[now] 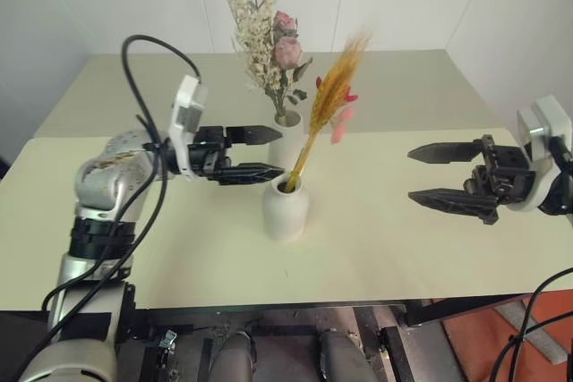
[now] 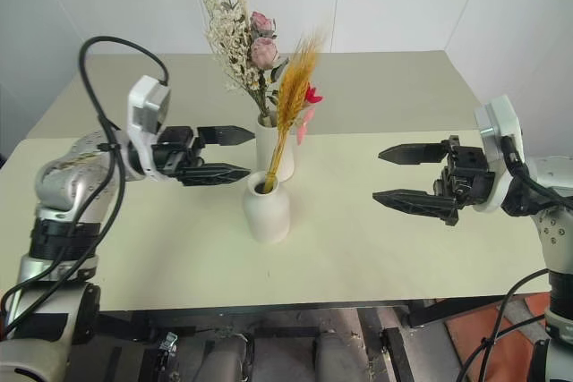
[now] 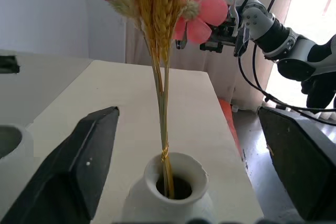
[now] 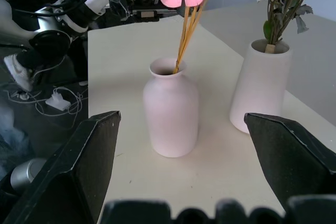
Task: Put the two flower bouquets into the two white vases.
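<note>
No legible text, label, brand, number or sign on any surface in these views.

The grass stems (image 3: 164,129) went down into the short vase (image 3: 173,192), so their ends were hidden. The picture's edge cut off the tall vase (image 3: 10,148) in the left wrist view.

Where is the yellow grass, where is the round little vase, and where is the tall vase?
yellow grass bundle (image 2: 291,87), right eye view, on its golden plume.
squat vase (image 4: 171,114), right wrist view, on its belly.
tall vase (image 4: 260,85), right wrist view, on its side wall.
</note>
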Controlling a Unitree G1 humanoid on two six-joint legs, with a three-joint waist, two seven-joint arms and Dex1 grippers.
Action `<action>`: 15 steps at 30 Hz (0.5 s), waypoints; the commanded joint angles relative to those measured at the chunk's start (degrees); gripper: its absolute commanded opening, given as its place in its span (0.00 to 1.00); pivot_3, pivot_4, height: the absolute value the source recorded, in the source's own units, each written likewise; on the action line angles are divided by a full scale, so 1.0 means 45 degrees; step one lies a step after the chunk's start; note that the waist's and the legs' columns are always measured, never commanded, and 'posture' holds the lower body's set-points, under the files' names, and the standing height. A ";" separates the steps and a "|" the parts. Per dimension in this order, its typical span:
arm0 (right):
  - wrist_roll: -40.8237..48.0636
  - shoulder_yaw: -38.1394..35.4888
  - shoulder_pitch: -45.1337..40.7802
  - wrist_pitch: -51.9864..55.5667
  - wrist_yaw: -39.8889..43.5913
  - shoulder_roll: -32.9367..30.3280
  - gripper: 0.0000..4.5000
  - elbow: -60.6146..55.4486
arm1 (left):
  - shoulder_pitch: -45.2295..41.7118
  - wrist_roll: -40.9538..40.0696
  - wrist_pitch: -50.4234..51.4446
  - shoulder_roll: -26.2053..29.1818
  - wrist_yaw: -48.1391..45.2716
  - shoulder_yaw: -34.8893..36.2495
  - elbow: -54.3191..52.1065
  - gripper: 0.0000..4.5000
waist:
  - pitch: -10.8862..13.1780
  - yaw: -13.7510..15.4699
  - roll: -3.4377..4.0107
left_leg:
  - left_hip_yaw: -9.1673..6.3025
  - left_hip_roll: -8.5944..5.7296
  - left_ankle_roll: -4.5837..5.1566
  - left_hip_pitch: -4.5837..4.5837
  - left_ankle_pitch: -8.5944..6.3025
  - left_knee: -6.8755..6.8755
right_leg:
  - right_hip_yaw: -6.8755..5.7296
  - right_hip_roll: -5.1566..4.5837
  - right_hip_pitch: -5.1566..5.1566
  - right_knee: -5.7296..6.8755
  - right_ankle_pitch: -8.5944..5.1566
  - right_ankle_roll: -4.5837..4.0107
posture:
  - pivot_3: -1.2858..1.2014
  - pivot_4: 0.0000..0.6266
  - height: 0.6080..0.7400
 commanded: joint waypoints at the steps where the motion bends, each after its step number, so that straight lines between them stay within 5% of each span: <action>1: 0.0078 -0.0352 0.0177 -0.0344 0.0007 -0.0080 1.00 -0.0212 | 0.0711 -0.0176 -0.0189 0.1259 -0.0393 0.1077 -0.0438 0.99 | 0.0001 -0.0025 0.0001 | 0.0001 0.0006 0.0004 0.0001 -0.0002 -0.0003 | 0.0000 0.0005 -0.0001 0.0000 0.0002 -0.0006 | 0.52 0.24 1.00; 15: -0.0892 0.0388 -0.0352 -0.1131 -0.0136 0.0160 1.00 0.1168 | 0.3153 -0.0799 -0.0052 0.4332 -0.0704 0.4015 -0.0943 0.99 | 0.0003 0.0045 0.0005 | 0.0006 0.0016 0.0003 -0.0002 -0.0002 -0.0002 | -0.0006 0.0005 -0.0009 -0.0003 -0.0020 0.0024 | 0.52 0.24 1.00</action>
